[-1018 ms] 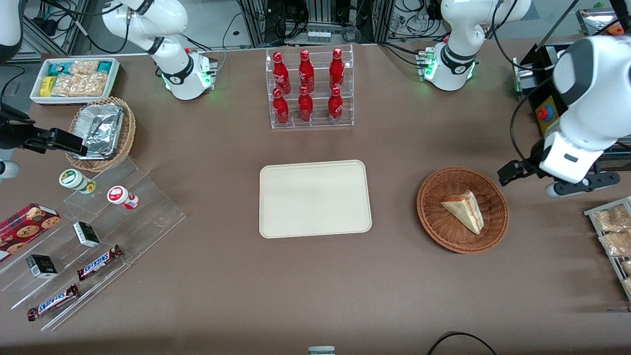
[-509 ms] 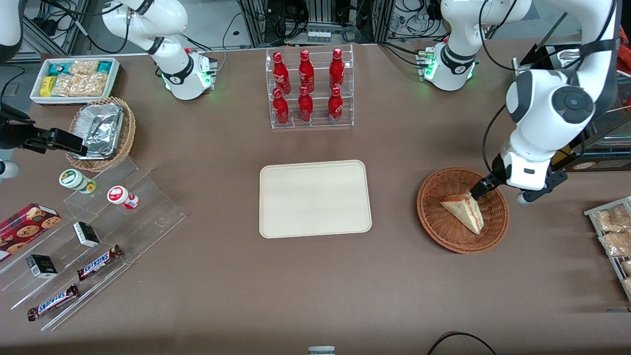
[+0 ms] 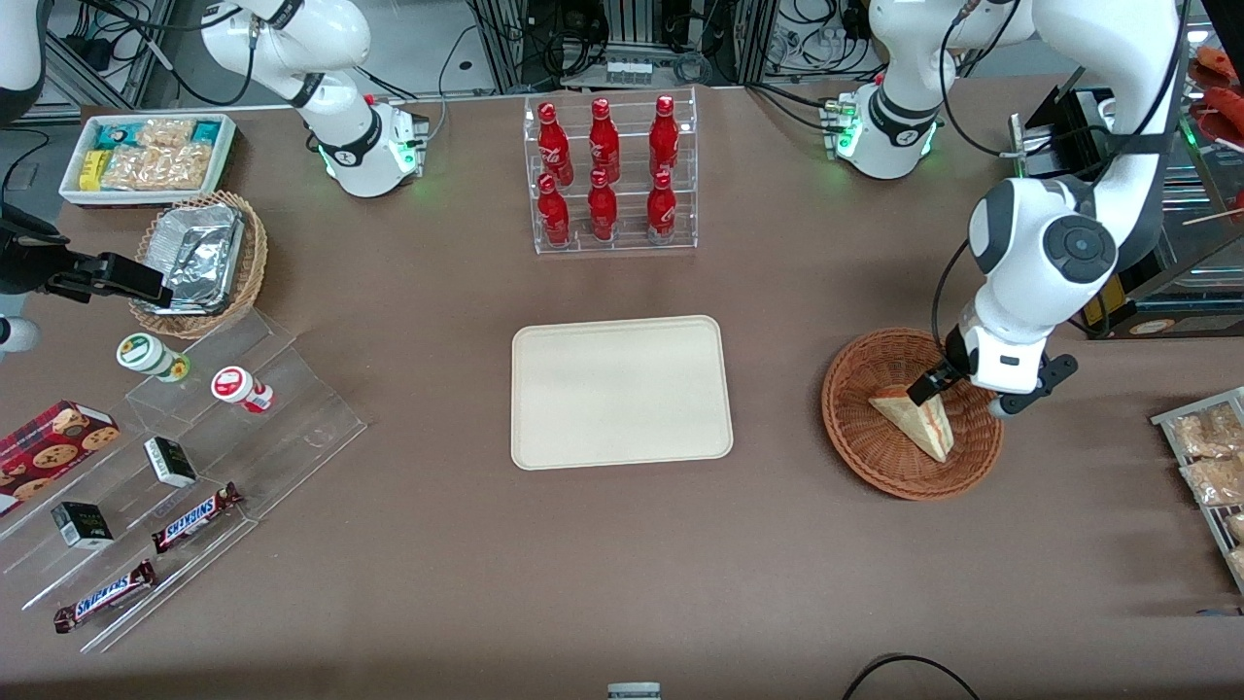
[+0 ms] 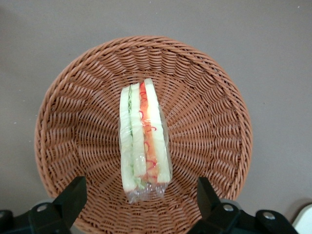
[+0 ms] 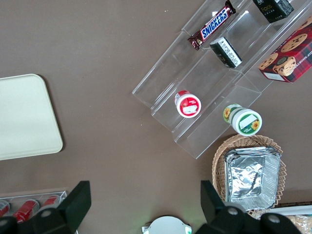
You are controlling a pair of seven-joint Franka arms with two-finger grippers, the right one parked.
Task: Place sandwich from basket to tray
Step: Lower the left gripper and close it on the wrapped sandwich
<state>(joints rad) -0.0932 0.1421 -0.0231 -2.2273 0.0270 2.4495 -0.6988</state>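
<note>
The sandwich (image 3: 915, 418) is a clear-wrapped pale wedge with a red-orange and green stripe, lying in the round reddish-brown wicker basket (image 3: 855, 428). The left wrist view shows the sandwich (image 4: 144, 141) at the middle of the basket (image 4: 204, 112). My left gripper (image 3: 931, 385) is open, well above the sandwich, its fingers (image 4: 73, 195) wide apart and touching nothing. The cream-beige tray (image 3: 622, 391) lies bare at the table's middle, beside the basket toward the parked arm's end.
A clear rack of red bottles (image 3: 608, 175) stands farther from the front camera than the tray. Snack packets on a rack (image 3: 1210, 457) lie at the working arm's end. A tan foil basket (image 3: 199, 261), a white snack bin (image 3: 146, 156) and clear steps with candy bars (image 3: 194, 515) sit toward the parked arm's end.
My left gripper has come down over the basket, now hanging well above the sandwich. The sandwich and basket have not moved.
</note>
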